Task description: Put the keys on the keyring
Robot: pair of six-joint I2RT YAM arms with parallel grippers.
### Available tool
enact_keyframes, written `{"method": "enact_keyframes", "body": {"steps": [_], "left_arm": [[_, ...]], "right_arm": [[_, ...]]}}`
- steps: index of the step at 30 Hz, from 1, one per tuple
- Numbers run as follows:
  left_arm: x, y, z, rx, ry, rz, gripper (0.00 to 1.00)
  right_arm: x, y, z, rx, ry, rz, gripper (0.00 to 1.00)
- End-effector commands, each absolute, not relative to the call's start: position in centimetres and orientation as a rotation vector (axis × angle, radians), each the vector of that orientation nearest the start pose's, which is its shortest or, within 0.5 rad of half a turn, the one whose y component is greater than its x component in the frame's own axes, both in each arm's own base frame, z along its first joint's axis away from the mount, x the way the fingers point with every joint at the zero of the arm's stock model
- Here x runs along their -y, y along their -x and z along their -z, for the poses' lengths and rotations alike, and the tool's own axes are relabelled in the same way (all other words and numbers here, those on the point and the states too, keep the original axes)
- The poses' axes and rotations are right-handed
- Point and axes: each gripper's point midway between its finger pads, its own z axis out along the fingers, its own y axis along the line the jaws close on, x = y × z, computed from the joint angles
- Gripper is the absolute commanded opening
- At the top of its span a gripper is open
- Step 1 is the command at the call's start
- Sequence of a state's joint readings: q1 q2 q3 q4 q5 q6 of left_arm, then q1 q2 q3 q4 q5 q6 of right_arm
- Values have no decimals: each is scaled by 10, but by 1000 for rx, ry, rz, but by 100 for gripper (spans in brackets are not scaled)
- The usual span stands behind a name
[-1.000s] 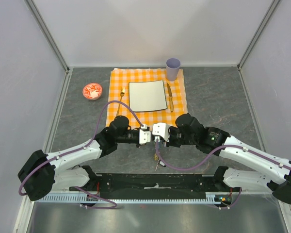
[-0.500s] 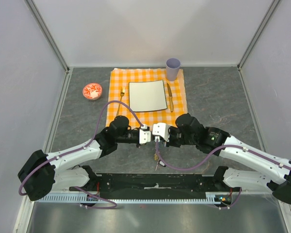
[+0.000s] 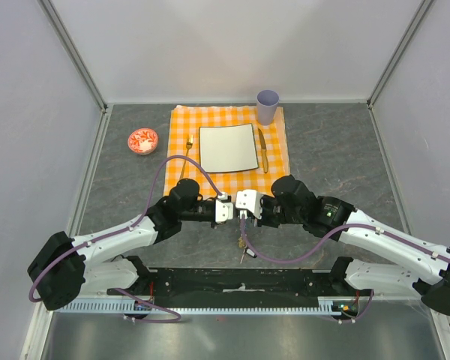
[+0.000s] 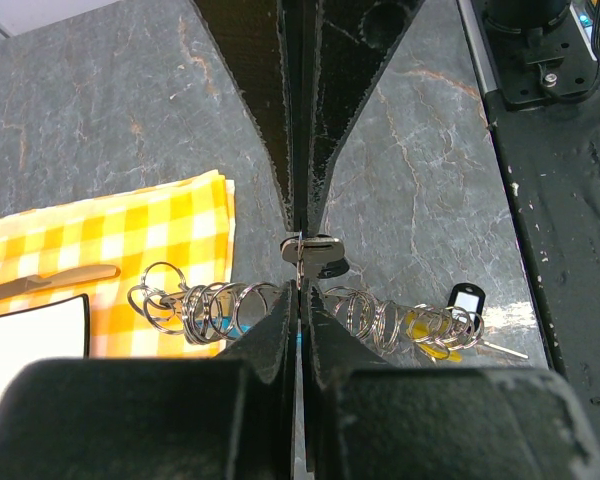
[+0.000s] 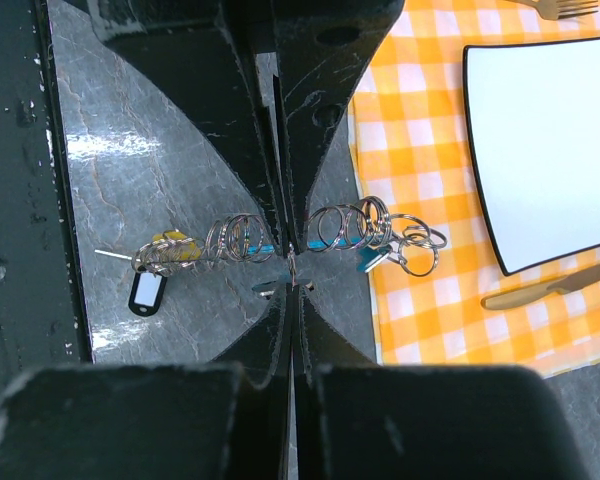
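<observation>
L gripper (image 4: 298, 288) jaws closed on 1 silver key (image 4: 318, 254), R gripper (image 5: 292, 280) jaws closed tip-to-tip opposite, its hold not discernible; keyring (image 4: 215, 310) w/ ring chain lies on table (image 4: 420, 200) below, 1 end over checked placemat (image 4: 110, 230).

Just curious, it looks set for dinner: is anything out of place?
Yes: a string of linked key rings with tags stretches at the edge of the checked cloth near the plate, odd by a tidy place setting.
</observation>
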State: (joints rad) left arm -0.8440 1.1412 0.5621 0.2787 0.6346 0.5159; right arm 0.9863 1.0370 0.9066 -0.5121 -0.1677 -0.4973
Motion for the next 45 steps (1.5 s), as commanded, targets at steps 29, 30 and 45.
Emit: {"method": "enact_keyframes", "body": {"steps": [29, 30, 45], "left_arm": [[334, -160, -209, -961, -1474, 855, 2], [335, -160, -210, -960, -1473, 857, 2], [338, -155, -214, -932, -1467, 877, 2]], "right_arm": [[-278, -163, -196, -1558, 1563, -507, 0], [-279, -164, -198, -1555, 1559, -508, 0], [-283, -162, -196, -1559, 1556, -532, 0]]}}
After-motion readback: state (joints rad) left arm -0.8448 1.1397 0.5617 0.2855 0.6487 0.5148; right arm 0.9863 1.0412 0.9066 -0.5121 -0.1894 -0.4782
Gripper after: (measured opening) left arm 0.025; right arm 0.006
